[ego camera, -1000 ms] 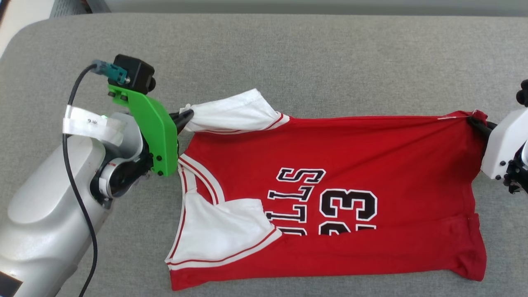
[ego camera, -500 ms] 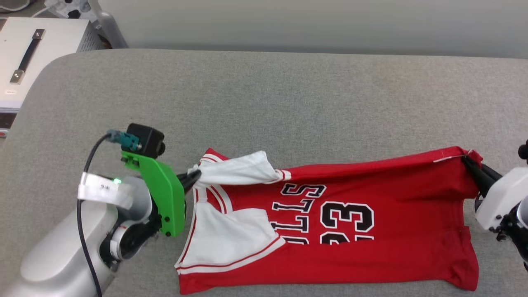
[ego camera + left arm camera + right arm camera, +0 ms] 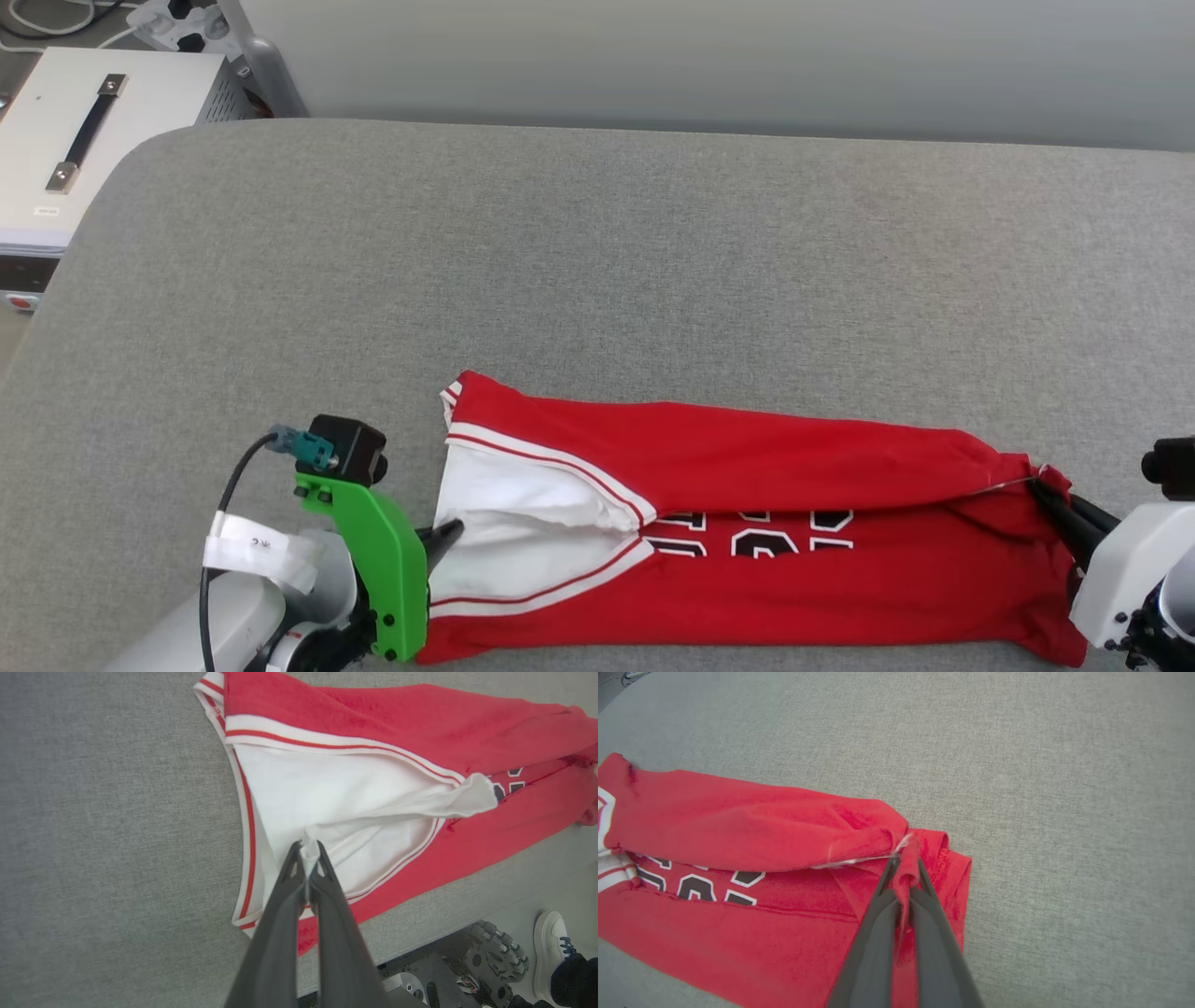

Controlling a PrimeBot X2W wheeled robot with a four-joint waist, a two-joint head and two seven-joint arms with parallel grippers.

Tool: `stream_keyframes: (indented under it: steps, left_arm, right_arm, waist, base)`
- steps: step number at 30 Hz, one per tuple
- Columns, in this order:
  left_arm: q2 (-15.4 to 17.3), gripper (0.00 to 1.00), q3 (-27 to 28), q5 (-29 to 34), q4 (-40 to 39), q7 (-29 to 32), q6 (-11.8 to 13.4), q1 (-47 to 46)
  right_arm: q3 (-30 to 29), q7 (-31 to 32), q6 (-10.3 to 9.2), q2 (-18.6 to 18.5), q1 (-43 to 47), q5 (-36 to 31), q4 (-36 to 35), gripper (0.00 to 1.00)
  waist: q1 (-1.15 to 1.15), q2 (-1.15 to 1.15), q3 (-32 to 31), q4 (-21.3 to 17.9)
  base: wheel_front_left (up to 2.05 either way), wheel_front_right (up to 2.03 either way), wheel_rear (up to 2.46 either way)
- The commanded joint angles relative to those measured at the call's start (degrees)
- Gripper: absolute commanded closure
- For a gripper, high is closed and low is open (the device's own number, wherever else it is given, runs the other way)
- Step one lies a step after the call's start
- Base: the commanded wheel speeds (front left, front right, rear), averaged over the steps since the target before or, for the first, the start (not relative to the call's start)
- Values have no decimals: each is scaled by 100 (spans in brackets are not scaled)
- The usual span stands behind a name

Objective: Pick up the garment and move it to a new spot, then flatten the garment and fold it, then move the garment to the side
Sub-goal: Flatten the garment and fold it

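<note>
Now my left gripper (image 3: 446, 537) is clamped on a white sleeve of the garment (image 3: 794, 597), my right gripper (image 3: 1038, 487) on its red hem corner; it lies folded over near the front edge of the gray pad (image 3: 653, 261).

Grips with left gripper (image 3: 452, 531) and right gripper (image 3: 1036, 486), both clamped tight on the garment (image 3: 747, 448), fingers (image 3: 280, 914) angled inward, forearms low.

Bright, soft, even light all over, shadows super faint. Wrist views warp a bit toward the edges, head view's sharp.
</note>
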Motion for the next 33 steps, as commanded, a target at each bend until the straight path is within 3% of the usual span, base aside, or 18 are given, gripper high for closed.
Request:
stream_keyframes:
  steps: [1, 16, 17, 18, 19, 20, 28, 33]
  left_arm:
    - [29, 100, -100, 36, 17, 45, 45, 140]
    - [-69, 100, -437, 181, 281, 191, 22, 245]
    - [-82, 100, -455, 188, 297, 196, 16, 245]
    - [-100, 96, -474, 197, 317, 194, 11, 246]
    - [-112, 68, -485, 202, 332, 192, 7, 248]
    - [-125, 0, -498, 209, 352, 187, 4, 251]
    - [-216, 0, -453, 238, 374, -163, -46, 358]
    - [-263, 0, -180, 263, 263, -762, -37, 422]
  right_arm:
    - [114, -18, -8, -98, 136, 24, 22, 100]
    - [731, -24, -8, -426, 114, -204, 204, 100]
    - [754, 1, -8, -419, 109, -192, 240, 84]
    - [773, 20, -8, -407, 96, -176, 275, 0]
    - [774, 32, -8, -393, 87, -155, 308, 0]
    - [775, 36, -8, -379, 76, -140, 343, 0]
    - [671, 224, -8, -368, 168, 70, 245, 0]
    - [303, 517, -8, -301, 328, 279, -122, 0]
  waist:
    - [0, 0, -2, 3]
    - [0, 0, 12, -43]
    - [0, 0, 13, -43]
    - [0, 0, 11, -43]
    - [0, 0, 6, -44]
    - [0, 0, -8, -44]
    - [0, 0, -285, -52]
    - [0, 0, -432, -68]
  base:
    - [0, 0, 0]
    - [0, 0, 0]
    - [0, 0, 0]
    - [0, 0, 0]
    - [0, 0, 0]
    - [0, 0, 0]
    - [0, 0, 0]
    - [0, 0, 0]
